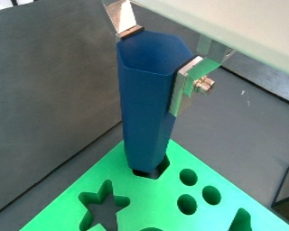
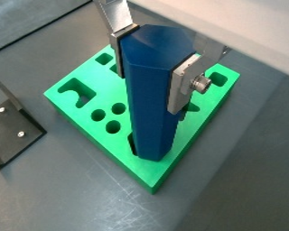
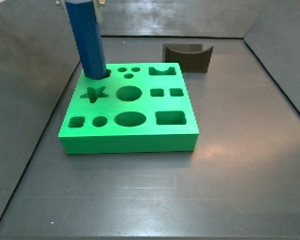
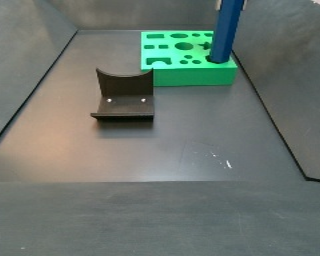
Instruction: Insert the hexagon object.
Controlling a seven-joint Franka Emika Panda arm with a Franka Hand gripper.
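Observation:
The hexagon object [image 1: 147,99] is a bright blue faceted rod standing upright. My gripper [image 1: 159,52] is shut on its upper end, one silver finger [image 1: 186,86] on each side, as both wrist views show [image 2: 155,52]. The rod's lower end is over the edge of a hole near a corner of the green board [image 1: 172,194], which also shows in a wrist view [image 2: 80,108]. In both side views the rod [image 3: 85,37] [image 4: 227,30] rises from the board [image 3: 127,117] [image 4: 183,65] to the top edge of the frame, where the gripper is cut off.
The dark fixture with a curved notch stands on the floor away from the board [image 3: 189,56] [image 4: 123,95] and shows at the edge of a wrist view [image 2: 8,131]. The board has star, round, square and other holes. Grey walls [image 3: 22,56] enclose the floor.

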